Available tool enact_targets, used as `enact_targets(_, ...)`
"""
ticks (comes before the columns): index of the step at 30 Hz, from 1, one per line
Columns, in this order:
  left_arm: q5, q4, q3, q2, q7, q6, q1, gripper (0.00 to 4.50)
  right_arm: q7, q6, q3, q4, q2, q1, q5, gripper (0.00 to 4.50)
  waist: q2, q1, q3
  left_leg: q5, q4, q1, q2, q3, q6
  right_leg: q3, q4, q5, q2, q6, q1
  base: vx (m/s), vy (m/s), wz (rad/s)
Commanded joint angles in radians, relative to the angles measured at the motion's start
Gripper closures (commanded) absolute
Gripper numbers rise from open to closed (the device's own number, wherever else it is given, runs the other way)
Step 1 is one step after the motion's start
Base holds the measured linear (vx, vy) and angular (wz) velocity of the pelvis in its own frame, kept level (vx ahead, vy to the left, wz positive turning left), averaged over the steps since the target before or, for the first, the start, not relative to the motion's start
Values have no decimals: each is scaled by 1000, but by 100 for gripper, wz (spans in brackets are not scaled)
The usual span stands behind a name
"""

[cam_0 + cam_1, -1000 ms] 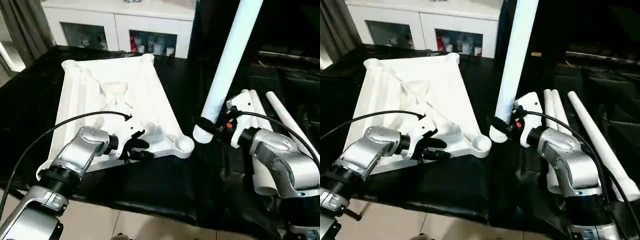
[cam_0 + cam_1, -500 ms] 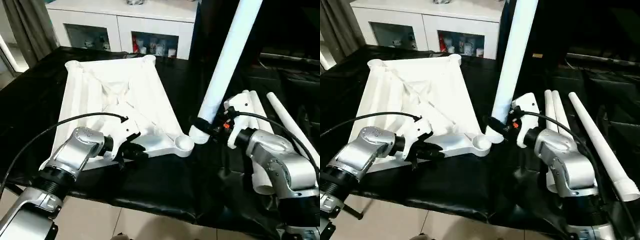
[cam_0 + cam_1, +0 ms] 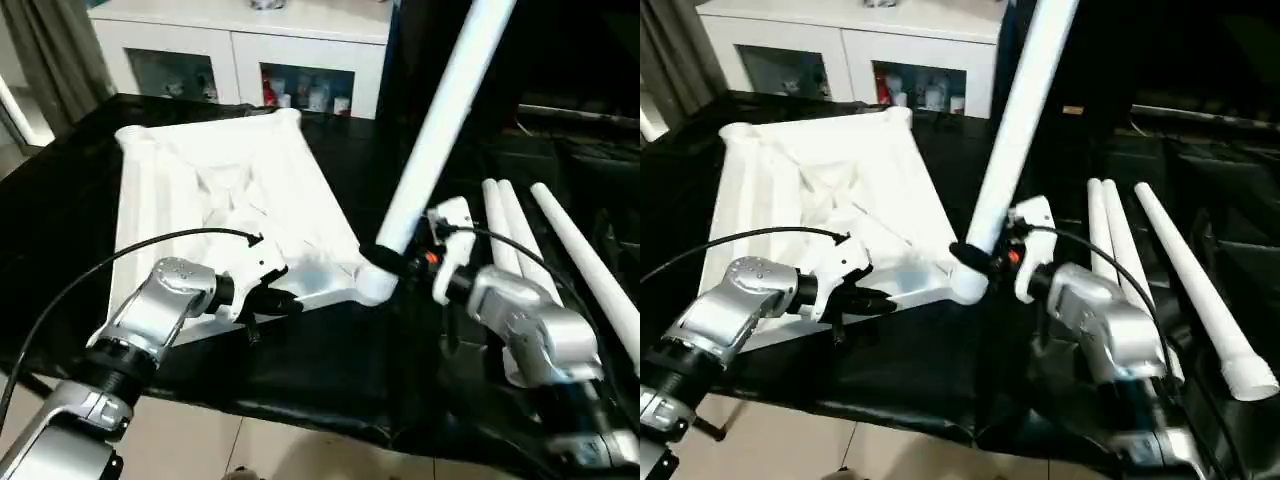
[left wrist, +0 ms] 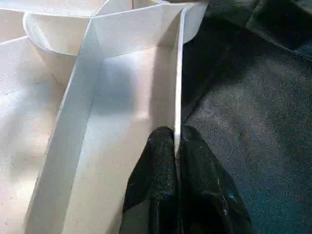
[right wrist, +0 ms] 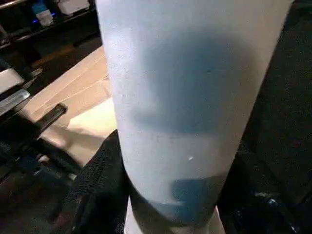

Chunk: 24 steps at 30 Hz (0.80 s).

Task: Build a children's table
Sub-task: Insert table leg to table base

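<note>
your left gripper [image 4: 176, 146] is pinched on the thin near rim of the tabletop [image 3: 215, 190], one black finger on each side of the wall; in the left wrist view the fingers [image 4: 155, 165] stand nearly together with only the white edge between them, and a round corner socket [image 4: 46, 36] sits further along the same rim; the tabletop lies underside up on the black-draped work table [image 3: 330, 350], its ribs showing, long axis running away from you toward the white cabinet [image 3: 250, 55]; a black cable [image 3: 130, 250] loops from your left forearm up over the tabletop's near part.

your right gripper [image 3: 385, 258] is clamped around the lower part of a leg [image 3: 440, 120], just above its wide end; the leg is held steeply tilted, its top leaning off to your right and out of the picture; its lower end [image 3: 968, 283] is at the near right corner socket of the tabletop, touching or overlapping it, though you cannot tell whether it is seated inside; in the right wrist view the leg's tube is wrapped on both sides by the black fingers [image 5: 95, 180].

three spare legs [image 3: 1185, 270] lie side by side on the work table to your right, well apart from the tabletop, pointing away from you.
</note>
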Motion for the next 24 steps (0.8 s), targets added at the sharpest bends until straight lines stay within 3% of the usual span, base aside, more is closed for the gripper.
enact_targets(1,-24,-11,18,-18,3,-8,24,450,-1,-28,-6,30,1,-22,-6,259,-5,6,-63,-162,-75,2,27,2,-5,41,-81,-245,-74,-185,56,0,0,0)
enact_targets(5,-33,-26,31,-25,10,-9,39,450,9,-66,-12,121,17,-64,-17,259,-10,4,-65,-143,-75,1,28,4,1,40,-78,-218,-73,-188,55,0,0,0)
enact_targets(8,-33,-35,36,-27,16,-9,44,450,20,-77,-5,150,23,-77,-25,259,-8,4,-64,-141,-75,2,28,6,10,40,-77,-215,-73,-192,54,0,0,0)
enact_targets(10,-37,-43,45,-28,23,-8,50,450,32,-83,8,166,23,-82,-33,259,-16,4,-64,-140,-75,1,29,6,12,40,-77,-221,-74,-188,56,0,0,0)
enact_targets(17,-33,-52,54,-27,33,-30,58,450,52,-98,28,187,21,-86,-43,259,-14,3,-62,-139,-76,1,28,6,15,41,-80,-267,-75,-169,53,0,0,0)
enact_targets(18,-26,-46,50,-32,41,-1,49,402,56,-104,28,195,24,-85,-46,259,-14,2,-62,-140,-76,1,29,7,16,41,-81,-264,-74,-170,52,0,0,0)
enact_targets(19,-26,-46,49,-32,41,1,49,402,56,-104,29,195,24,-85,-46,259,-19,2,-62,-141,-76,2,29,8,18,40,-81,-264,-74,-169,52,0,0,0)
enact_targets(22,-20,-31,41,-60,63,36,23,387,60,-106,32,191,32,-77,-50,259,-13,5,-63,-138,-75,4,30,9,17,41,-81,-262,-75,-178,50,0,0,0)
enact_targets(24,29,20,25,-82,128,21,-5,367,63,-108,33,190,38,-73,-53,259,-14,8,-64,-136,-74,4,31,10,18,40,-80,-225,-73,-188,50,0,0,0)
